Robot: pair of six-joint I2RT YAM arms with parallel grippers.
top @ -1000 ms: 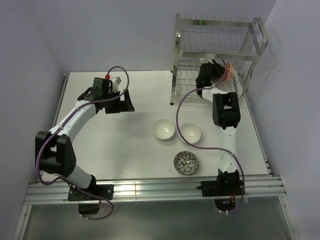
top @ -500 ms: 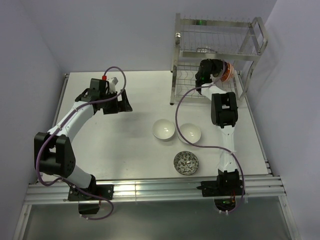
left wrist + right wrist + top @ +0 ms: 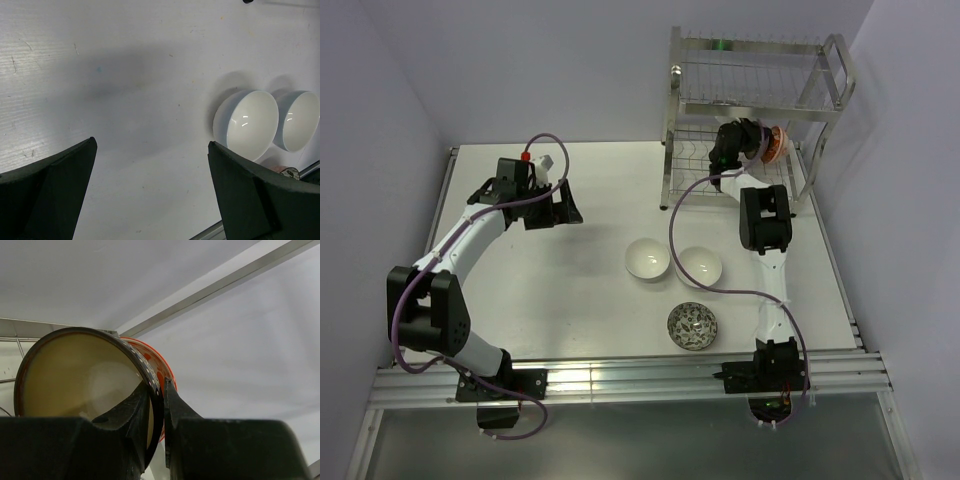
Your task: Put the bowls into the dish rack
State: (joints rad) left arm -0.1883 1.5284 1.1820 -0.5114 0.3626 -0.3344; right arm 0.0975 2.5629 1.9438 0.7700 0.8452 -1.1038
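Observation:
My right gripper (image 3: 758,146) is shut on the rim of a bowl (image 3: 776,143) with a dark rim and tan inside (image 3: 75,375). One finger is inside the wall and the other outside (image 3: 159,390). The bowl is held on edge against the lower tier of the silver wire dish rack (image 3: 840,75). Two plain white bowls (image 3: 647,258) (image 3: 699,265) sit side by side mid-table, also in the left wrist view (image 3: 247,125) (image 3: 300,120). A grey-white patterned bowl (image 3: 692,325) lies nearer the front. My left gripper (image 3: 565,205) (image 3: 152,145) hovers open over bare table, left of the bowls.
The rack stands at the back right, close to the right wall. White walls (image 3: 380,120) enclose the table on the left, back and right. A metal rail (image 3: 620,380) runs along the front edge by the arm bases.
The right gripper has moved the dark-rimmed bowl slightly to the left in the rack. The left arm has drifted a little to the left, still open.

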